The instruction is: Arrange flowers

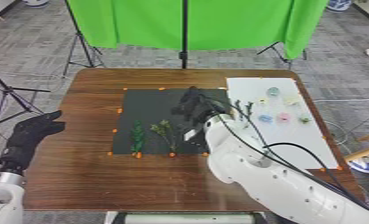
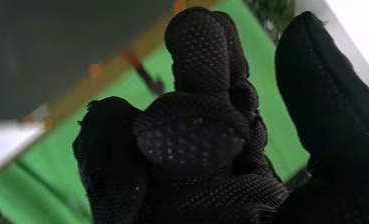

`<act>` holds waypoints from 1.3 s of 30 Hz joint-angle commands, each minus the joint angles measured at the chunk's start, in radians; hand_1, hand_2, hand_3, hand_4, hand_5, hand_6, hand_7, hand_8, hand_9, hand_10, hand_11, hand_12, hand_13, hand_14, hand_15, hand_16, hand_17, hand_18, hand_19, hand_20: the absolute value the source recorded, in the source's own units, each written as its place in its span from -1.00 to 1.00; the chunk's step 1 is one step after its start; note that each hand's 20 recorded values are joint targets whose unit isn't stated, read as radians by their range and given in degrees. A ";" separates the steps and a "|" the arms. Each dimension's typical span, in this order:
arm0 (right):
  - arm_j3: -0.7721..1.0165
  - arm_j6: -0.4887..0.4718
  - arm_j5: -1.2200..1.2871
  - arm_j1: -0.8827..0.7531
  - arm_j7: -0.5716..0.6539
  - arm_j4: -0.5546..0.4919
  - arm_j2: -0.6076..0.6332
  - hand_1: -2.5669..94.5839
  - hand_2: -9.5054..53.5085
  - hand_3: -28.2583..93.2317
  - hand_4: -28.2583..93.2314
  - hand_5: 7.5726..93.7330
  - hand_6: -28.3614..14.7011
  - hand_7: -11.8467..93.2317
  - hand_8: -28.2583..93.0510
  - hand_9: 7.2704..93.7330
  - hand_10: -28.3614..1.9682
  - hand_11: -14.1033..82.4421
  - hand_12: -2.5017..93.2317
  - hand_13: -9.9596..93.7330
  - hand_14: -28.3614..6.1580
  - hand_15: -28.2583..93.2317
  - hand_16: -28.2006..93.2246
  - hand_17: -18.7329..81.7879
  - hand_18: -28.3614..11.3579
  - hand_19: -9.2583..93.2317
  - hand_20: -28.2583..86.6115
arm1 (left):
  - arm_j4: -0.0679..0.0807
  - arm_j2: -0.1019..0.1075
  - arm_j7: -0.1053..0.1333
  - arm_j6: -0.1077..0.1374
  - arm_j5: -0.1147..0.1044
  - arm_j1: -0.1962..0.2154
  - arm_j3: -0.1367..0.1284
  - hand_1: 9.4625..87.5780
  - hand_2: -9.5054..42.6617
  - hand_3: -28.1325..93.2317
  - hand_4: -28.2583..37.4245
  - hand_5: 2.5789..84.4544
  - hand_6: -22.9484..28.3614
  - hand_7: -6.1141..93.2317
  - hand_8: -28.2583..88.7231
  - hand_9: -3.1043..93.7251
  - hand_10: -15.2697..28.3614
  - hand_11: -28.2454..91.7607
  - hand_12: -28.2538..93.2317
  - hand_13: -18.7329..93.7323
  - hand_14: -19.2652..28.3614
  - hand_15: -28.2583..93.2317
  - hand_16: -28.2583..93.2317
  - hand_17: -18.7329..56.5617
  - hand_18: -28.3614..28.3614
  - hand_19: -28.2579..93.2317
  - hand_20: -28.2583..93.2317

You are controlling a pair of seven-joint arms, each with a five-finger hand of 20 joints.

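Note:
My right hand (image 1: 194,104) is over the upper right part of the dark mat (image 1: 145,105), its fingers curled shut. In the right wrist view my right hand (image 2: 198,55) has curled and shut fingers with nothing visible between them. Two green sprigs, one dense (image 1: 137,137) and one branching (image 1: 164,133), lie side by side on the mat's lower half. Dark greenery (image 1: 243,108) lies at the left of the white sheet (image 1: 291,145). Pale flowers, including a blue one (image 1: 266,118) and a pink one (image 1: 284,118), are on that sheet. My left hand (image 1: 31,136) is open beside the table's left edge.
The brown wooden table (image 1: 74,175) has small orange markers around the mat and sheet. My right arm crosses the white sheet's lower left part. Behind the table are a green backdrop (image 1: 145,25) and stands; another stand is at the left.

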 commanded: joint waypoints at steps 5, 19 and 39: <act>0.138 -0.128 -0.126 0.060 0.062 0.029 0.118 -0.15 -1.00 0.50 -0.69 0.53 0.08 -0.20 -0.55 0.87 -0.01 0.02 -0.41 1.00 0.45 0.37 -0.11 0.74 -0.08 1.00 0.13 | -0.001 -0.005 -0.011 -0.008 0.005 0.009 -0.001 -0.53 -0.18 0.52 -0.93 0.11 0.21 -0.71 -0.61 0.10 0.43 -0.21 -0.37 0.07 0.62 -0.26 -0.59 -0.19 0.42 -0.36 -0.29; 0.083 -0.441 -0.159 0.122 0.191 0.163 0.103 -0.25 -1.00 0.42 -0.71 0.58 0.00 -0.41 -0.64 0.91 -0.03 0.04 -0.38 1.00 0.47 0.42 -0.11 0.76 -0.09 1.00 0.20 | -0.001 -0.012 -0.010 -0.007 0.007 0.007 -0.001 -0.53 -0.18 0.52 -0.93 0.11 0.21 -0.71 -0.61 0.10 0.43 -0.22 -0.37 0.07 0.62 -0.26 -0.59 -0.19 0.42 -0.36 -0.29; 0.079 -0.504 -0.174 0.100 0.244 0.219 0.123 -0.23 -1.00 0.43 -0.69 0.59 -0.01 -0.43 -0.63 0.93 -0.04 0.04 -0.38 1.00 0.49 0.44 -0.12 0.78 -0.06 1.00 0.20 | -0.002 -0.015 -0.018 -0.016 0.009 0.007 -0.001 -0.53 -0.18 0.51 -0.93 0.11 0.21 -0.72 -0.61 0.10 0.43 -0.21 -0.37 0.07 0.62 -0.26 -0.59 -0.19 0.42 -0.36 -0.29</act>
